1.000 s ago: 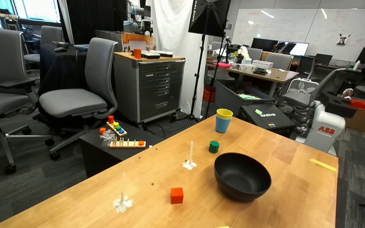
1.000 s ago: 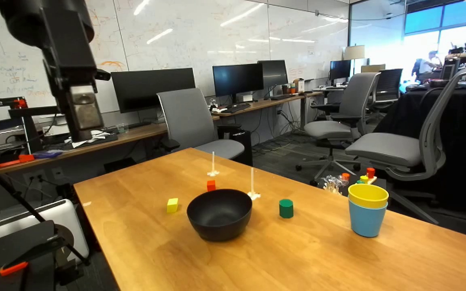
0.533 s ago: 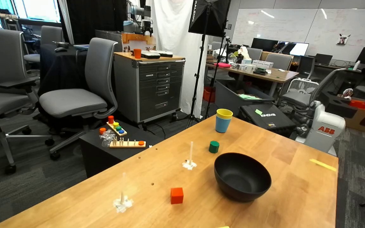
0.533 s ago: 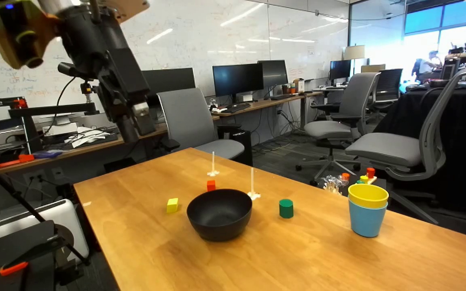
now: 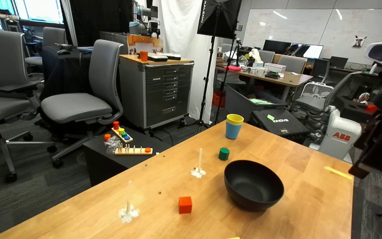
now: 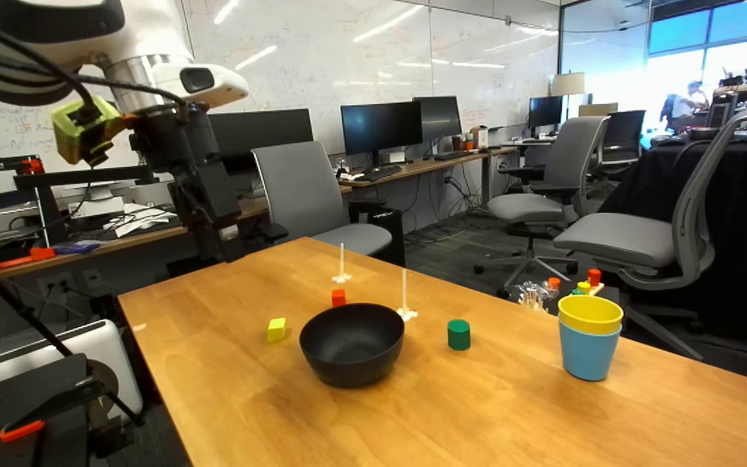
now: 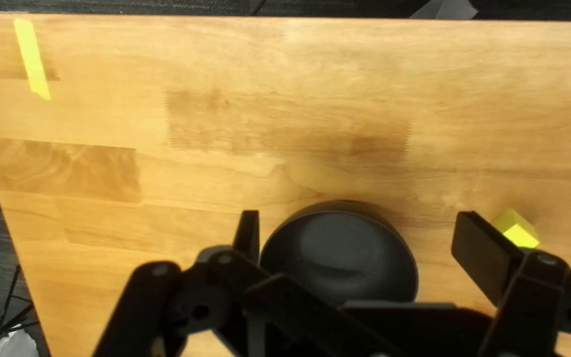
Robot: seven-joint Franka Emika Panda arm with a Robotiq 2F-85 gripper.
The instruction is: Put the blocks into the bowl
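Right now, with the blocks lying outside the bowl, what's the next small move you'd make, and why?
Probably a small sideways shift toward the yellow block, before any lowering. In the wrist view the open jaws frame the bowl, while the yellow block shows just outside them, on the picture's right. Reaching straight ahead as aimed would likely lead to the bowl instead.

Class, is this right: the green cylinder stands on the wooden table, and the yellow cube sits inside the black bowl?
The yellow cube isn't inside: an exterior view shows it on the wooden table, beside the black bowl. The rest holds.
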